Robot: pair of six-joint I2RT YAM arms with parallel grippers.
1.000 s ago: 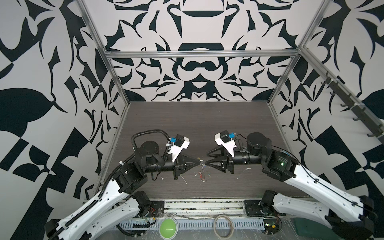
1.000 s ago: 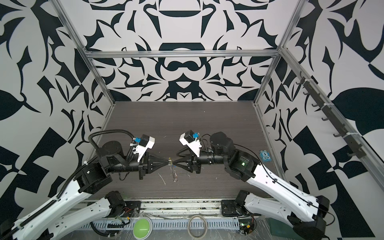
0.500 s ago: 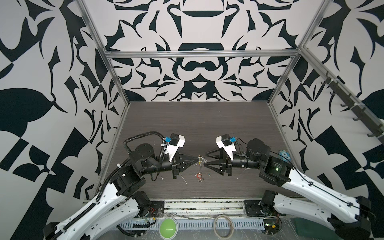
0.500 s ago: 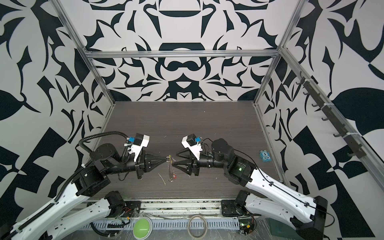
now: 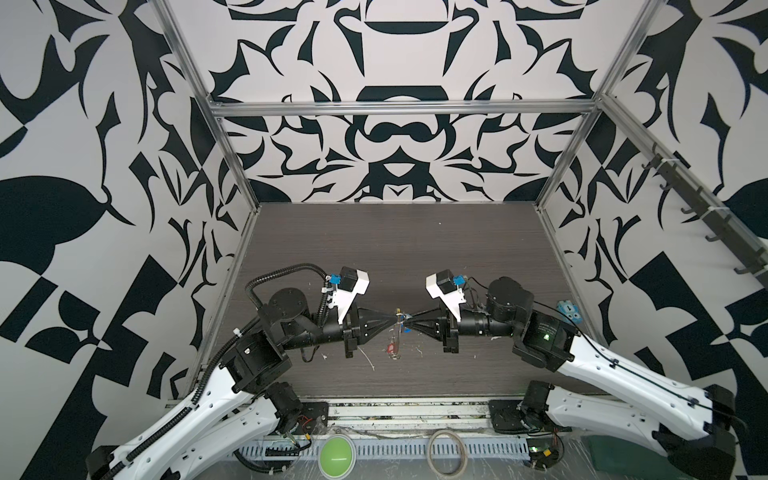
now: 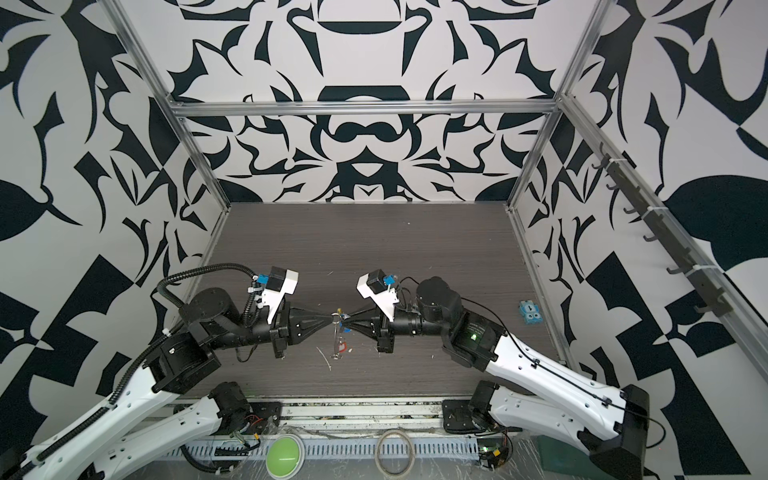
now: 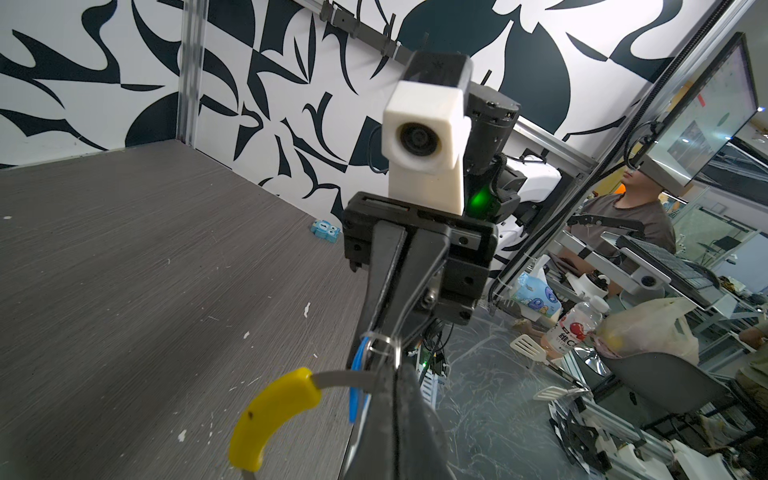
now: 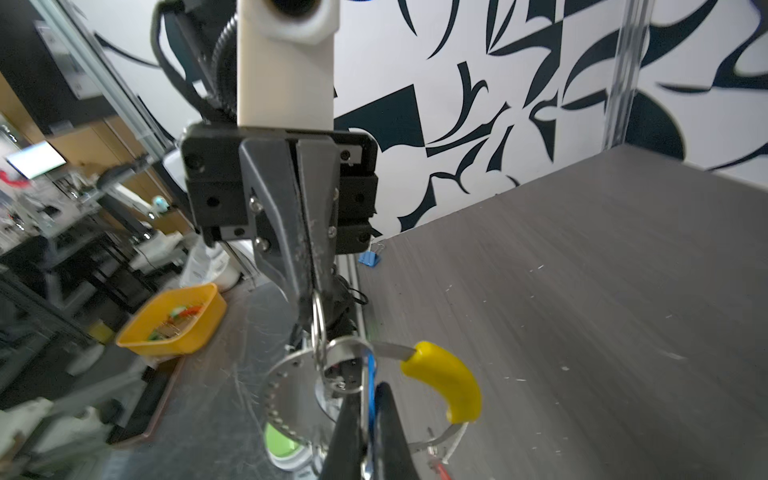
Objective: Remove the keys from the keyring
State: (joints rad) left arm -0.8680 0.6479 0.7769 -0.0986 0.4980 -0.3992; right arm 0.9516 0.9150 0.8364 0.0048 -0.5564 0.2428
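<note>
Standoff, lol: left tool (image 5: 393, 320) clamped on thin grey wire keyring with yellow sleeve (image 7: 274, 411), right tool (image 5: 408, 321) pinched shut on blue-tagged silver key bunch (image 8: 370, 388).

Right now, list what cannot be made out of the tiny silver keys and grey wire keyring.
- Red-tagged keys: too small to count, both top views.
- Yellow-sleeved grey wire keyring: loop cut off by left wrist view's edge.
- Blue plastic tag: attachment hidden inside the right gripper, right wrist view.
</note>
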